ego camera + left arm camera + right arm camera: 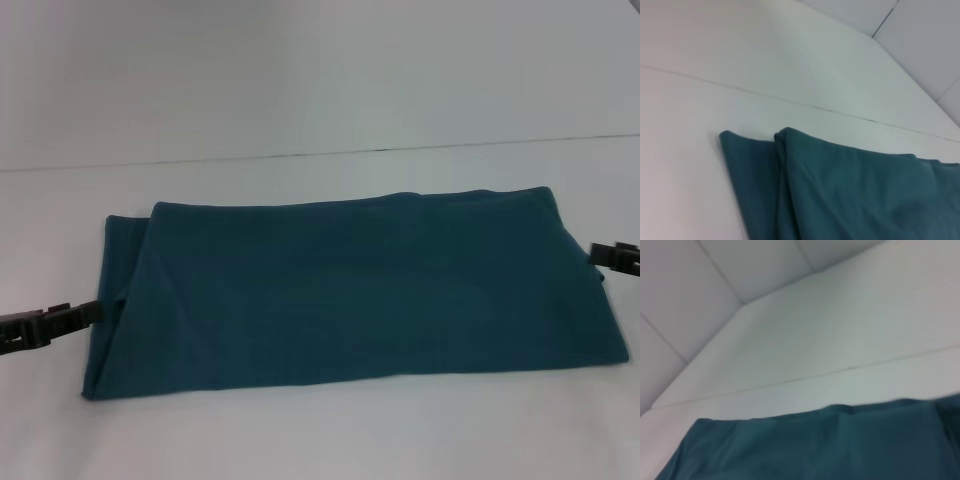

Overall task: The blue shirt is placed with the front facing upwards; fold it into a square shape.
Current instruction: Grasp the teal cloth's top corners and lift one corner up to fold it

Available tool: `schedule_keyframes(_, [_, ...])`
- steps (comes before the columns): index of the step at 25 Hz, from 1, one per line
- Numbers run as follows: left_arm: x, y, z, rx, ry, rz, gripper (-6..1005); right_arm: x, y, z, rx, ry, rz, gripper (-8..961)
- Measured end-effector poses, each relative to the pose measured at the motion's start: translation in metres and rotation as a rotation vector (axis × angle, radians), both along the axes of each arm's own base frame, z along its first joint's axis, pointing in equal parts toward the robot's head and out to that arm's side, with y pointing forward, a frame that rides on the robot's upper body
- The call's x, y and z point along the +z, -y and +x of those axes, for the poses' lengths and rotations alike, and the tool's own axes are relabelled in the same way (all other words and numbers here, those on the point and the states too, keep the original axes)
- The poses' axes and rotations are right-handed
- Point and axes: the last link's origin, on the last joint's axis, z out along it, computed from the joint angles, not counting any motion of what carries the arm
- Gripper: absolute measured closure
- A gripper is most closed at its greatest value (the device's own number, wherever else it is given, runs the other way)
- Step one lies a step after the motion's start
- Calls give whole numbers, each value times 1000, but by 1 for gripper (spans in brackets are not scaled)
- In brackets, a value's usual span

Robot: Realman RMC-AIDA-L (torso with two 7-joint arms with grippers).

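1. You are looking at a plain white table [320,90], smooth and matte, with one thin dark seam running straight across it beyond the cloth.
2. The blue shirt [350,290] lies in the middle of that surface, folded into a long, wide band. Only plain teal fabric faces up; you see no lettering.
3. The cloth looks like soft cotton knit, mostly flat, with faint shallow creases.
4. Its far edge is a fairly straight fold. Its near edge slopes gently, and the end on your right is slightly rounded.
5. At the end on your left, an under-layer sticks out past the top layer as a narrow strip. The left wrist view shows this as two rounded folded corners side by side [780,135].
6. The left gripper [50,322], dark and slim, hovers above the shirt's left end. You cannot tell how its jaws stand.
7. The right gripper [615,257] moves above the right end, clear of the cloth. Its jaw state cannot be told either.
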Motion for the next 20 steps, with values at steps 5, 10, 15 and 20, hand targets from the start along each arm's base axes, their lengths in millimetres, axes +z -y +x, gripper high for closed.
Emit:
schedule_keyframes(5, [0, 4, -3, 43, 29, -18, 353, -10, -17, -19, 67, 7, -11, 314])
schedule_keyframes(10, [-2, 10, -10, 116, 33, -52, 328, -15, -30, -32, 103, 5, -4, 281])
schedule_keyframes(15, [-1, 14, -13, 184, 48, -88, 328, -17, -38, -40, 116, 6, 2, 117])
schedule_keyframes(20, [3, 19, -9, 218, 74, -143, 329, -13, -42, -44, 127, 10, 6, 42])
